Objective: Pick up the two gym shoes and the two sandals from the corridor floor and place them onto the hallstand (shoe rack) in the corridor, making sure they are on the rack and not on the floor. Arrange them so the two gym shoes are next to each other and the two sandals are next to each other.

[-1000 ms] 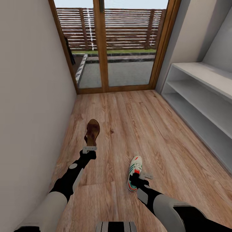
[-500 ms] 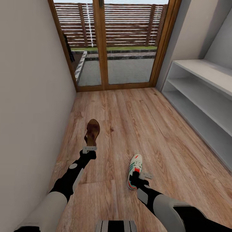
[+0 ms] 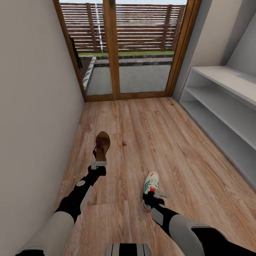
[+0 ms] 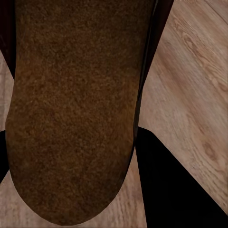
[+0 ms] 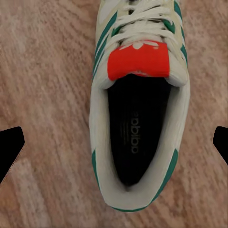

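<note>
A flat dark brown leather-look sandal [image 3: 102, 145] and a white lace-up gym shoe [image 3: 149, 187] with green stripes and an orange-red tongue patch are seen apart above the light brown wood-plank corridor floor [image 3: 160, 142]. A pale grey-white hallstand [image 3: 220, 106] with two long open shelves is set along the right.

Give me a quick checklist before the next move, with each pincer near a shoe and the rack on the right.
1. Left pincer holding the sandal: seems ok; the sandal is sole down at its tip and lies close along the fingers in the wrist view.
2. Right pincer closed on the gym shoe: not ok; the fingers stand wide apart on either side of it.
3. Gym shoe off the corridor floor: cannot tell.
4. Hallstand shelves free for shoes: ok on the part in view.
5. Second sandal and second gym shoe located: cannot tell.
</note>
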{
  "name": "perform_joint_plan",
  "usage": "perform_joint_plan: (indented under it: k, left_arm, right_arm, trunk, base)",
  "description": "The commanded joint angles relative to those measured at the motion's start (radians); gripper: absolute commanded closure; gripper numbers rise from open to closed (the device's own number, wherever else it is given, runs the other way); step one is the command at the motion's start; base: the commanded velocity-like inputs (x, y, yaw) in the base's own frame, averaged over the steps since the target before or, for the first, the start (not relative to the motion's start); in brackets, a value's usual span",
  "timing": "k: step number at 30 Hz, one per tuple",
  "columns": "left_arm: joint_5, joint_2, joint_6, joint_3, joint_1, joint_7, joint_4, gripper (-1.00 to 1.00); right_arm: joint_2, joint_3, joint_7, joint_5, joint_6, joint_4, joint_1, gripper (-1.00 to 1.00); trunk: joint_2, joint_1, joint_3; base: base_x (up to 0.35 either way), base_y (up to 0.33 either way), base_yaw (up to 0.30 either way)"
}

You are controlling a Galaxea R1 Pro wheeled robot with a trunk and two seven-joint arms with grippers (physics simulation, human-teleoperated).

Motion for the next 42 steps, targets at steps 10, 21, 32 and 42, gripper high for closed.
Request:
perform_joint_plan:
  k: [10, 21, 32, 42]
  left_arm:
    - [-0.003, 0.000, -0.003, 0.003, 0.000, -0.005, 0.000, 1.00]
    - [-0.003, 0.000, -0.003, 0.003, 0.000, -0.005, 0.001, 1.00]
    - [-0.004, 0.000, -0.004, 0.003, 0.000, -0.005, 0.001, 1.00]
    - [-0.004, 0.000, -0.004, 0.003, 0.000, -0.005, 0.001, 1.00]
  right_arm:
    - [0.000, -0.005, 0.000, -0.002, -0.008, 0.004, -0.001, -1.00]
    - [0.000, -0.004, 0.000, 0.001, -0.007, 0.000, -0.001, -1.00]
    - [0.000, -0.005, 0.000, 0.003, -0.006, -0.001, -0.001, -1.00]
    - [0.000, -0.005, 0.000, 0.003, -0.007, -0.001, -0.001, -1.00]
  trunk:
    - [0.000, 0.000, -0.001]
    - [0.000, 0.000, -0.001]
    - [0.000, 0.000, -0.001]
    - [0.000, 0.000, -0.001]
  base:
    - [0.021, 0.014, 0.000]
    - [0.001, 0.001, 0.000]
    - [0.071, 0.012, 0.000]
    - [0.067, 0.013, 0.000]
